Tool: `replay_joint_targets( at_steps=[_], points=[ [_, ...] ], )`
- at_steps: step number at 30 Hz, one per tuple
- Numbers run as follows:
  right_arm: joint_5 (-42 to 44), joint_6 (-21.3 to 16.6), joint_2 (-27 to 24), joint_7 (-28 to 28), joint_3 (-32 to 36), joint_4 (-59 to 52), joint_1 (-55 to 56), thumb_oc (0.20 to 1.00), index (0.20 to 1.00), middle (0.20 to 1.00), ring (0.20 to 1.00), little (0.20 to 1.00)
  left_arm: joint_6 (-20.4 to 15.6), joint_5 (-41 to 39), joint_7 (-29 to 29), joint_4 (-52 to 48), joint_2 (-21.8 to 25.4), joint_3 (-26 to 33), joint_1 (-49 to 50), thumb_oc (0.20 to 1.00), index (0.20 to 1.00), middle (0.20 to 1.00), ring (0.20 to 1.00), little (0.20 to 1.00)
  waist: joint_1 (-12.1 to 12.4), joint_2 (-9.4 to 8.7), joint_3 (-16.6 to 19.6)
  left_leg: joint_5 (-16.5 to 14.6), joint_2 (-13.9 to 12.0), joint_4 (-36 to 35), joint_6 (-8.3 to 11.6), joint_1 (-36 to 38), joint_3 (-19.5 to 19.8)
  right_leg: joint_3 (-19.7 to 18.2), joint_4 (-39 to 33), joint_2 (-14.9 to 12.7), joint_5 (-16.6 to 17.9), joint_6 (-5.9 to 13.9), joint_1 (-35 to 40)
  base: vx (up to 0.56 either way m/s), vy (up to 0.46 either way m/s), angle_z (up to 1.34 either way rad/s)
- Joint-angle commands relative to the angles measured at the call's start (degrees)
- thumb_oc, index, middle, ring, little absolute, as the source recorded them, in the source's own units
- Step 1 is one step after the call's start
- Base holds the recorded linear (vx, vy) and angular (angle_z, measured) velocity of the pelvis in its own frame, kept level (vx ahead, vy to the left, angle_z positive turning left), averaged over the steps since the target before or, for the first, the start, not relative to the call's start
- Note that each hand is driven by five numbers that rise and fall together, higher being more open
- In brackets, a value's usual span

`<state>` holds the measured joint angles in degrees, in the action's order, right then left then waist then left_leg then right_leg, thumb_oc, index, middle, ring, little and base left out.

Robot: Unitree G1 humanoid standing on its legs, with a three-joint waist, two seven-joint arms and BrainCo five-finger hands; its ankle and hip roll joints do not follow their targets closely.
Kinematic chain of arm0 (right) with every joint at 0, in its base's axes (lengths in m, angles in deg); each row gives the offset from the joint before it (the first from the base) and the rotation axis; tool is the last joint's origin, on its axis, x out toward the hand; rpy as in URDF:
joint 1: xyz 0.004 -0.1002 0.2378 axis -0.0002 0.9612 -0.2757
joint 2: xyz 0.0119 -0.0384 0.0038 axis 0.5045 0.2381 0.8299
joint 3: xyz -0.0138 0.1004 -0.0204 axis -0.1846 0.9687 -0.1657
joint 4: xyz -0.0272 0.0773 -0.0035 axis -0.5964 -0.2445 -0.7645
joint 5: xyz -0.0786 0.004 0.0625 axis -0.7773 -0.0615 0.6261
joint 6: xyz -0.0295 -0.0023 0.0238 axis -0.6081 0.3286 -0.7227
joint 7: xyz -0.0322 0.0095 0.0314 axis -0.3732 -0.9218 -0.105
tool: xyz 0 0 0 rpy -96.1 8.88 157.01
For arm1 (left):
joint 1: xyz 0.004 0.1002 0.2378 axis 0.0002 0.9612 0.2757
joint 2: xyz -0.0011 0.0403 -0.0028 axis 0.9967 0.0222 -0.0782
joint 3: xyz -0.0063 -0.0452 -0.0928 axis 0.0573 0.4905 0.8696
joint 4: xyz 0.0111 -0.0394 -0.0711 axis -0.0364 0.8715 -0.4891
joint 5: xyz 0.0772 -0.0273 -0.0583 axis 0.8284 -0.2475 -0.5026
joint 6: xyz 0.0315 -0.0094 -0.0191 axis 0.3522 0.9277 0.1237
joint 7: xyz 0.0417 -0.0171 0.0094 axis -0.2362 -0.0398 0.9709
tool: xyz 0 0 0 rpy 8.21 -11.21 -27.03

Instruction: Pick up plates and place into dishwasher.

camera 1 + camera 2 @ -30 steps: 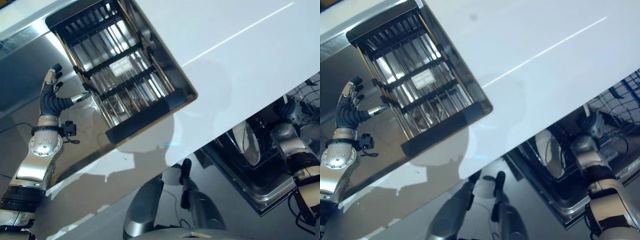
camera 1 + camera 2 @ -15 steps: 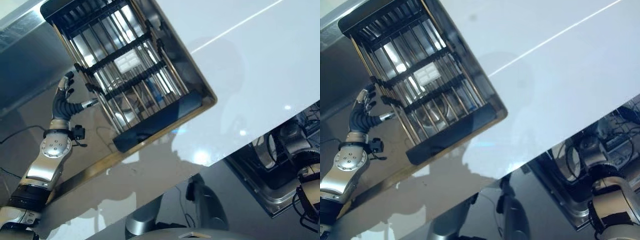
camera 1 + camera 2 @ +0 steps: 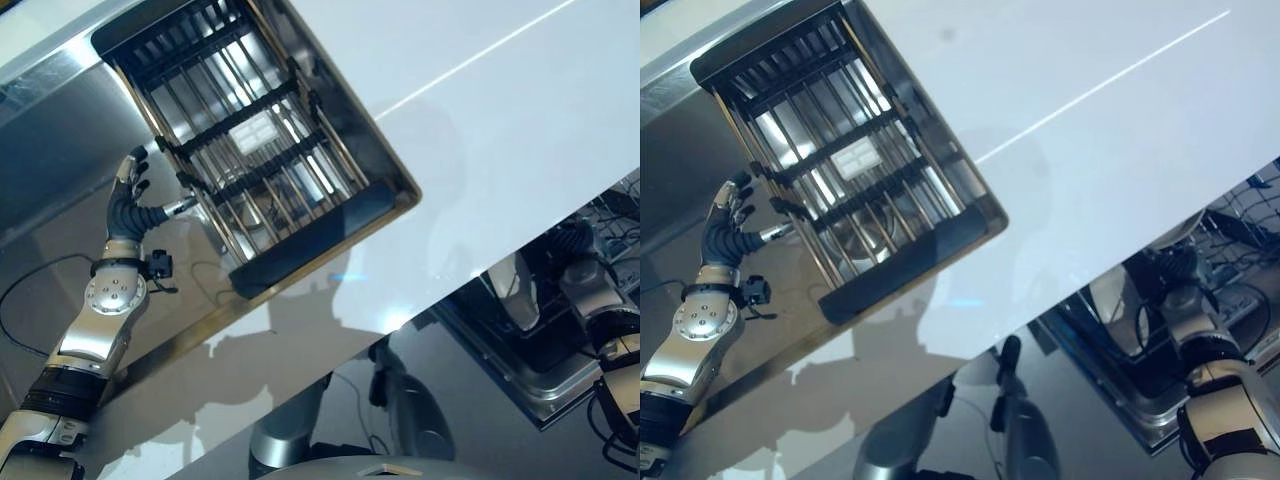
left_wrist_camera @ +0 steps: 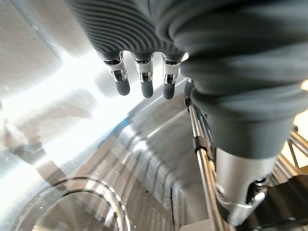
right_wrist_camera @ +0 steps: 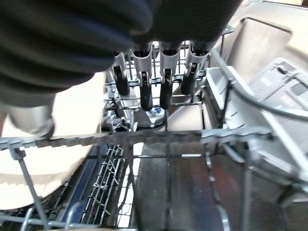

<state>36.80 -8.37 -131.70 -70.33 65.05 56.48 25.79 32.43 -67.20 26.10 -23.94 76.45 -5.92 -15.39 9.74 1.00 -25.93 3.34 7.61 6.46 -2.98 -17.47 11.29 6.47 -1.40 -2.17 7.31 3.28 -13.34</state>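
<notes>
Your right hand (image 5: pixel 159 77), fingers nearly straight, rests against the cream round plate (image 5: pixel 57 144) standing in the dark wire dishwasher rack (image 5: pixel 144 137); placing looks nearly complete. Your left hand (image 3: pixel 132 200), fingers loosely spread and empty, waits beside the black-barred metal drying rack (image 3: pixel 250 150) over the steel sink (image 4: pixel 72 144). Next, let go and withdraw past the wires.

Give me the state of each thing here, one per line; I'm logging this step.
Sink rack: set in the sink, no dishes on it.
Plate: standing on edge in the dishwasher rack.
Dishwasher rack: pulled out, open to view.
Left hand: open, beside the sink rack, holding nothing.
Right hand: at the plate, fingers straight over the wires.
</notes>
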Motion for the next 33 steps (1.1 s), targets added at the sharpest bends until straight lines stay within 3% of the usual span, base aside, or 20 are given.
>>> replay_joint_targets(
  at_steps=[1, 5, 13, 19, 25, 33],
  points=[
    [-0.7, 0.4, -1.4, -0.6, 0.4, 0.5, -0.5, 1.000, 1.000, 1.000, 1.000, 1.000, -3.5, -1.1, 0.2, -1.2, -13.4, 0.0, 3.0, 1.000, 1.000, 1.000, 1.000, 1.000, 1.7, -0.94, -1.9, 1.8, -2.2, -2.9, -0.32, -2.4, 1.3, 0.9, 9.0, -1.7, -3.3, 1.40, -4.3, 0.00, 0.000, 0.00],
    [1.0, 1.0, -1.0, -2.4, 1.4, -0.2, 1.0, 1.000, 1.000, 1.000, 1.000, 1.000, -3.3, -1.2, -0.2, -1.1, -13.6, 0.4, 3.8, 1.000, 1.000, 1.000, 1.000, 1.000, 1.6, -1.19, -0.7, 1.7, -2.4, -3.4, -0.26, -1.1, 1.2, 0.7, 8.8, -1.4, -3.6, 1.32, -3.2, 0.00, 0.000, 0.00],
    [6.6, -0.7, -1.3, -13.9, 8.3, -4.7, 3.9, 1.000, 1.000, 1.000, 1.000, 1.000, -2.8, -1.4, -1.6, -0.8, -14.0, 1.0, 6.2, 1.000, 1.000, 1.000, 1.000, 1.000, 1.0, -1.60, 1.8, 0.5, -2.6, -4.0, -0.29, 1.8, 1.3, -0.6, 7.9, -0.8, -3.9, 1.37, -0.7, 0.01, 0.004, 0.00],
    [8.8, -0.4, -2.9, -16.5, 11.8, -10.2, 5.2, 1.000, 1.000, 1.000, 1.000, 1.000, -2.2, -1.5, -2.5, -0.6, -14.3, 1.8, 7.9, 1.000, 1.000, 1.000, 1.000, 1.000, 0.4, -1.85, 3.5, -0.3, -2.9, -4.4, -0.28, 3.7, 0.9, -1.6, 7.6, -0.5, -4.1, 1.45, 0.7, 0.03, 0.013, -0.05],
    [10.2, -2.6, -3.6, -21.3, 16.2, -18.2, 7.9, 1.000, 1.000, 1.000, 1.000, 1.000, -1.6, -1.8, -2.5, -1.0, -14.8, 2.8, 9.8, 1.000, 1.000, 1.000, 1.000, 1.000, -0.6, -1.81, 5.4, -0.9, -3.3, -4.9, -0.36, 5.8, 0.3, -2.6, 7.1, -0.3, -4.5, 1.50, 2.6, 0.03, 0.024, -0.10],
    [10.6, -3.9, -1.1, -26.1, 25.0, -30.1, 14.7, 1.000, 1.000, 1.000, 1.000, 1.000, -0.4, -0.6, -4.3, -1.6, -16.5, 5.1, 13.8, 1.000, 1.000, 1.000, 1.000, 1.000, -1.6, -1.77, 9.3, -1.8, -3.5, -6.0, -0.34, 9.8, -0.2, -3.6, 5.9, -0.3, -5.4, 1.65, 6.5, 0.08, 0.024, -0.06]
  ],
)
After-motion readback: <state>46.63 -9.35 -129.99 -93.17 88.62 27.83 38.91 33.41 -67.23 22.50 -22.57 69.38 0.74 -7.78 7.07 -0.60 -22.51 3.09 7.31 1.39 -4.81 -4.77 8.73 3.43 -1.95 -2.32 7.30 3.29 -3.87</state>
